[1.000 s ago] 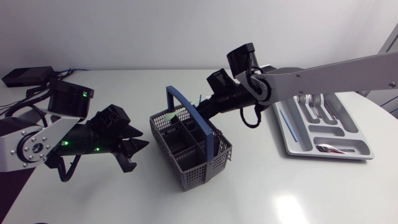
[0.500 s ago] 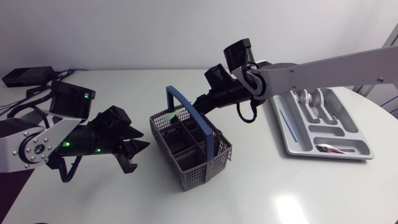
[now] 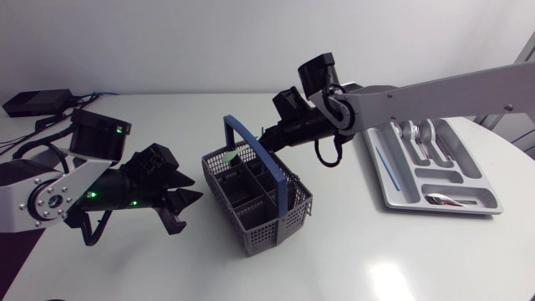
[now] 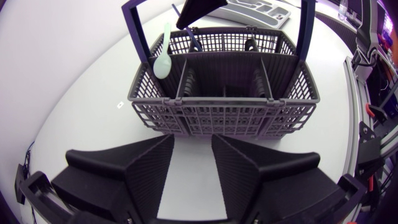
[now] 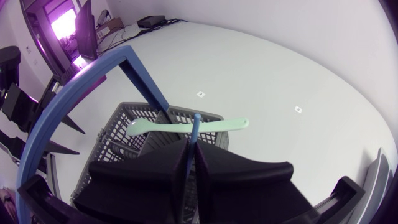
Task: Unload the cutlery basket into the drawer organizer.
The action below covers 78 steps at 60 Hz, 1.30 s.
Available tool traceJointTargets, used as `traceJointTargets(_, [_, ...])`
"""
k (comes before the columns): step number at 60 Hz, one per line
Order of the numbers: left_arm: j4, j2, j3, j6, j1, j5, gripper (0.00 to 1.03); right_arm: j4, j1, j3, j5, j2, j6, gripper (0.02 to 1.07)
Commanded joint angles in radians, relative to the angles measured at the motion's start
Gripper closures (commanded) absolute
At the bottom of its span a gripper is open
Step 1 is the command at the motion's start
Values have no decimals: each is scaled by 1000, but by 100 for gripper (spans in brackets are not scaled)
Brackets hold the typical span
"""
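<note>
Now my right gripper, centre frame, grips a blue utensil above the basket; my left gripper gapes empty, lower left.

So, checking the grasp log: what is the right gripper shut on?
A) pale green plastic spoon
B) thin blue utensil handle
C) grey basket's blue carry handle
B: the right gripper clamps the thin blue utensil handle from both sides; the pale green plastic spoon lies ahead of it.

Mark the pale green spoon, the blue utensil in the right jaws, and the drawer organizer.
pale green spoon [image 4: 161, 62], left wrist view, on its bowl.
blue utensil [image 5: 193, 142], right wrist view, on its shaft.
drawer organizer [image 3: 447, 176], head view, on a bare compartment.
</note>
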Motion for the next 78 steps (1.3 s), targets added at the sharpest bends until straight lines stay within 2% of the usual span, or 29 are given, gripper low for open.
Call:
traceJointTargets(1, [7,11,-23,-18,-5,-8,58,-20,6,-24,31,-13,-29,101])
traceJointTargets(34, [5,3,-26,-25,-38,-41,58,78,7,-150,55,-129,-69,101])
traceJointTargets(67, [5,6,-26,-44,-77,-65,58,219,-108,-325,-54,-293,-108,101])
traceJointTargets(78, [5,4,-26,-50,-89,-80,58,210,-129,-327,-87,-382,-88,101])
